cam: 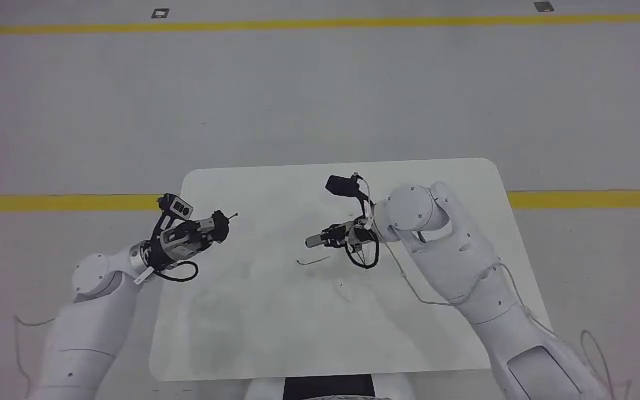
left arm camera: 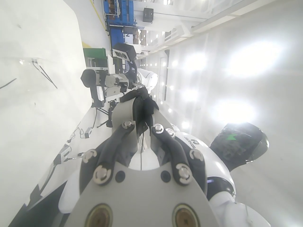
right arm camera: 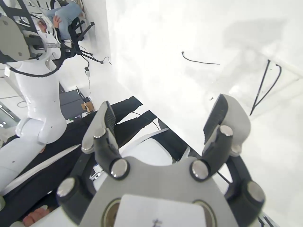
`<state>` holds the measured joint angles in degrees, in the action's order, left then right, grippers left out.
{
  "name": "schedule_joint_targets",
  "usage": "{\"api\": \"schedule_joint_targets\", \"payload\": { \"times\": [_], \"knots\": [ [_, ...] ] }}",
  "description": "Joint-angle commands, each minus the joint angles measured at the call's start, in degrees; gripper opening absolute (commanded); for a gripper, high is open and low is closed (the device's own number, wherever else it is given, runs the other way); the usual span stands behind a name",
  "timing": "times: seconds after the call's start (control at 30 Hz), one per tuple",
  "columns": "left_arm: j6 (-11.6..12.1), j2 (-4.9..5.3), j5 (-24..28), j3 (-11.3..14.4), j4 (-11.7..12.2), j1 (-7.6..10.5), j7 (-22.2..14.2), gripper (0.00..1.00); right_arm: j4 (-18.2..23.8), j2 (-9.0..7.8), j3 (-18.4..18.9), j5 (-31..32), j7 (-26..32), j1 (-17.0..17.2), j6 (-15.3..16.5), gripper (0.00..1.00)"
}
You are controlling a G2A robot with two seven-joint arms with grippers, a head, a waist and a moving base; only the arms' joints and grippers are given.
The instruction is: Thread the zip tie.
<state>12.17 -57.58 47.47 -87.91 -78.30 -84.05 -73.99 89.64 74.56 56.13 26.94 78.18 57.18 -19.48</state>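
L gripper (cam: 218,227): fingers pressed together on a thin black strip (left arm camera: 141,147), prob. a zip tie; by table's left edge.
R gripper (right arm camera: 164,107): fingers spread, nothing held; over mid-table.
Loose zip tie (right arm camera: 200,60): flat on table (cam: 450,190), mid-table, just nearside of R gripper.
Long axis: approx. parallel to near edge.
Nearer arm: R; L well apart.
Next move (est.): R pinches across the tie.

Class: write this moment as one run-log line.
left hand: shut on zip tie | right hand: open, above table | loose zip tie: lying on table, ungripped | threading: not yet done
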Motion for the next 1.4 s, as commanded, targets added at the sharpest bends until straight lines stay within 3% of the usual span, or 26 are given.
{"api": "schedule_joint_targets", "payload": {
  "times": [0.0,0.27,0.43,0.67,0.9,1.2,1.37],
  "knots": [
    [0.00,0.00,0.00,0.00,0.00,0.00,0.00,0.00,0.00,0.00,0.00,0.00,0.00,0.00,0.00,1.00],
    [0.00,0.00,0.00,0.00,0.00,0.00,0.00,0.00,-0.27,-0.05,-0.45,0.82,-0.67,0.32,0.42,1.00],
    [0.00,0.00,0.00,0.00,0.00,0.00,0.00,0.00,-2.40,0.25,-5.09,4.60,1.46,-2.91,0.17,1.00],
    [0.00,0.00,0.00,0.00,0.00,0.00,0.00,0.00,-8.81,1.56,-11.02,7.30,1.46,-7.21,0.00,1.00],
    [0.00,0.00,0.00,0.00,0.00,0.00,0.00,0.00,-13.01,2.57,-15.29,9.59,1.46,-9.23,0.31,1.00],
    [0.00,0.00,0.00,0.00,0.00,0.00,0.00,0.00,-13.08,2.56,-15.29,9.73,1.01,-9.08,0.40,1.00],
    [0.00,0.00,0.00,0.00,0.00,0.00,0.00,0.00,-13.18,1.96,-15.65,14.78,0.30,-8.73,1.65,1.00]
  ]
}}
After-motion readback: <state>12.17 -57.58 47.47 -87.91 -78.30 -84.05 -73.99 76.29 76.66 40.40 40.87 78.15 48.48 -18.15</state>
